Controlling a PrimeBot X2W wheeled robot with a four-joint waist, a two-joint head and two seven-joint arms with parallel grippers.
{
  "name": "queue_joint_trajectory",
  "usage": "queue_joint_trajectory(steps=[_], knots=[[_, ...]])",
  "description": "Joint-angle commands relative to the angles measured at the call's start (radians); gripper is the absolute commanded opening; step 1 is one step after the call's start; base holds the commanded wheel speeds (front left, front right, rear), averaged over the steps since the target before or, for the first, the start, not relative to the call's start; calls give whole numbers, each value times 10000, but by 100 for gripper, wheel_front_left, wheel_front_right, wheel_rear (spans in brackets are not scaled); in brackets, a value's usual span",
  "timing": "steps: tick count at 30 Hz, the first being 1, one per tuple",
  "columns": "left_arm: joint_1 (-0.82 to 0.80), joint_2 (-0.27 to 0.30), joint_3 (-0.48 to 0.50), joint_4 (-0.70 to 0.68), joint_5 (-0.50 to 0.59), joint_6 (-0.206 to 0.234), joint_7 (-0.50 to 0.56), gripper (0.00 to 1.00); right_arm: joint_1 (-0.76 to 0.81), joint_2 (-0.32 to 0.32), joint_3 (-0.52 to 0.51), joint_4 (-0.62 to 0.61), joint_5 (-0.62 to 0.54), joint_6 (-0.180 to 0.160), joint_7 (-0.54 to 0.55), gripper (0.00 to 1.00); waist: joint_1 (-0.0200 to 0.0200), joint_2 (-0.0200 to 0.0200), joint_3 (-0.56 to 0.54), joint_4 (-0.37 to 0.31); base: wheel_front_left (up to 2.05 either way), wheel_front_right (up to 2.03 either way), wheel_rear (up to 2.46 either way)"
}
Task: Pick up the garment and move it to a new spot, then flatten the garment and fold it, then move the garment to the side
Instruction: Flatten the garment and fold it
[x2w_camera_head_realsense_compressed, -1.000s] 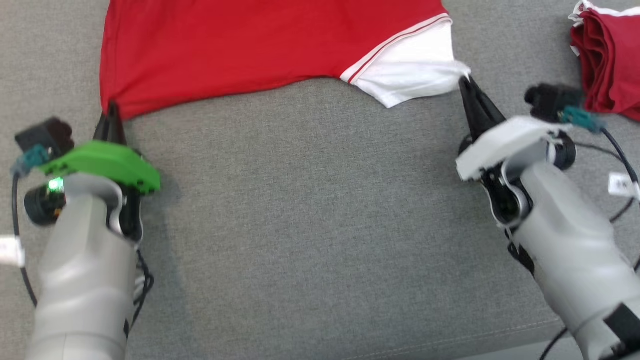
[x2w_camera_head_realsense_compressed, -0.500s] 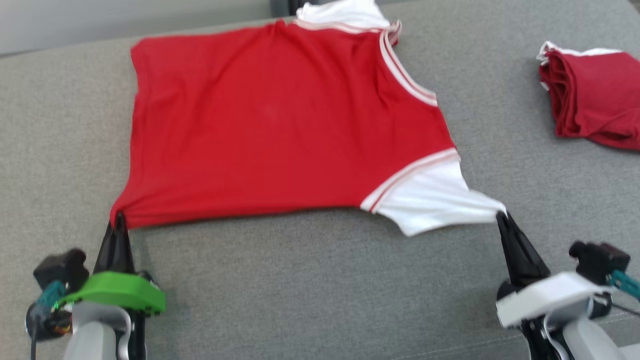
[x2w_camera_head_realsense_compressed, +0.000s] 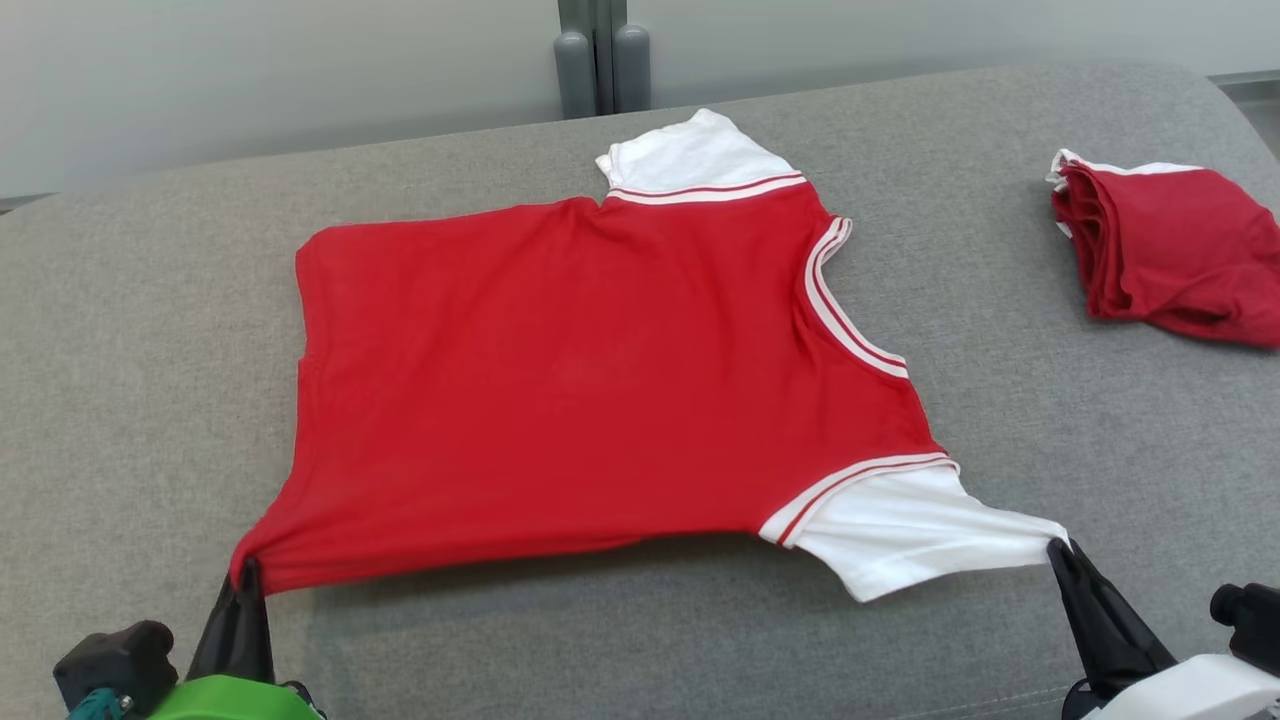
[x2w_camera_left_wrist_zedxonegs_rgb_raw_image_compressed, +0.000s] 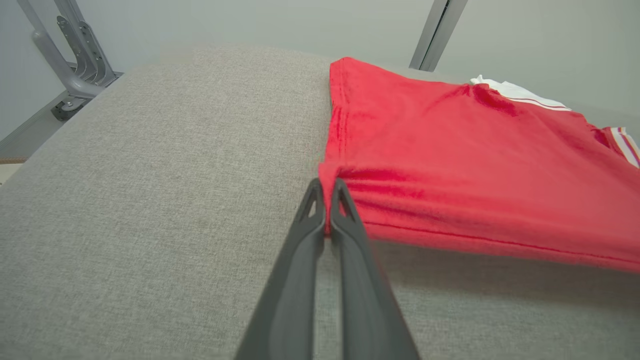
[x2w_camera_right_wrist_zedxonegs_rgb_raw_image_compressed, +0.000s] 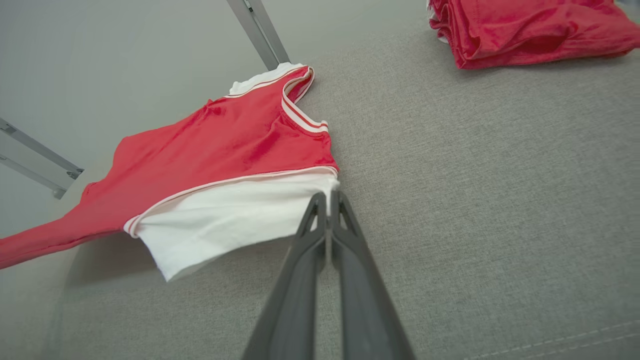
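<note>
The garment (x2w_camera_head_realsense_compressed: 590, 380) is a red T-shirt with white sleeves, spread on the grey cushion with its near edge lifted and pulled taut. My left gripper (x2w_camera_head_realsense_compressed: 246, 572) is shut on the garment's near red hem corner (x2w_camera_left_wrist_zedxonegs_rgb_raw_image_compressed: 327, 177). At the lower right, my right gripper (x2w_camera_head_realsense_compressed: 1056, 548) is shut on the tip of the near white sleeve (x2w_camera_right_wrist_zedxonegs_rgb_raw_image_compressed: 235, 220). The far white sleeve (x2w_camera_head_realsense_compressed: 690, 155) lies flat at the back. In each wrist view the dark fingers (x2w_camera_left_wrist_zedxonegs_rgb_raw_image_compressed: 350, 260) (x2w_camera_right_wrist_zedxonegs_rgb_raw_image_compressed: 295, 270) press together with cloth pinched at their tips.
A second red garment (x2w_camera_head_realsense_compressed: 1165, 255) lies folded at the far right of the cushion (x2w_camera_head_realsense_compressed: 1000, 200), also seen in the right wrist view as a red pile (x2w_camera_right_wrist_zedxonegs_rgb_raw_image_compressed: 525, 25). A grey metal post (x2w_camera_head_realsense_compressed: 598, 50) stands behind the cushion's back edge. Bare cushion stretches left of the shirt.
The head view has tilted up, so the whole shirt and the back wall show. Both grippers keep their hold on the hem corner and sleeve tip, and the near edge stays stretched between them.
</note>
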Motion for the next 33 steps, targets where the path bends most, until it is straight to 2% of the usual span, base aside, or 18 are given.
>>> queue_joint_trajectory(steps=[1,8,15,23,28,29,30,31,33], knots=[[163,92,-29,-175,-31,83,337,0,52,35,-52,-148,-126,-19,215,0,0,0,17,15,0,0,0],[-238,290,-207,-293,-542,83,2123,0,-877,-143,156,188,-233,-18,1026,0,0,0,444,51,0,0,0],[-1370,613,-139,242,-1373,-45,3863,0,-3046,-795,604,1403,17,-16,1428,0,0,0,1406,88,0,0,0],[-3071,1064,-83,855,-1883,-248,4820,0,-5741,-1480,1361,3323,479,-15,1114,0,0,0,2052,294,0,0,0],[-3858,1222,-238,1314,-1909,-434,4991,0,-6933,-1666,1842,4566,792,-15,337,0,0,0,2238,363,0,0,0],[-3986,1196,-266,1368,-1921,-475,4885,15,-7107,-1683,1921,4717,831,-15,67,0,0,0,2272,378,0,0,0],[-4130,1151,-287,1458,-1957,-544,4773,89,-7249,-1673,2031,4975,913,-16,-158,44,0,0,2309,397,0,0,0],[-4216,1149,-323,1534,-1928,-622,4642,100,-7328,-1693,2120,5145,928,-15,-408,97,0,0,2335,412,0,0,0],[-4401,1088,-368,1687,-1789,-727,4213,100,-7529,-1738,2285,5445,939,-16,-1069,100,0,0,2375,443,0,0,0]])
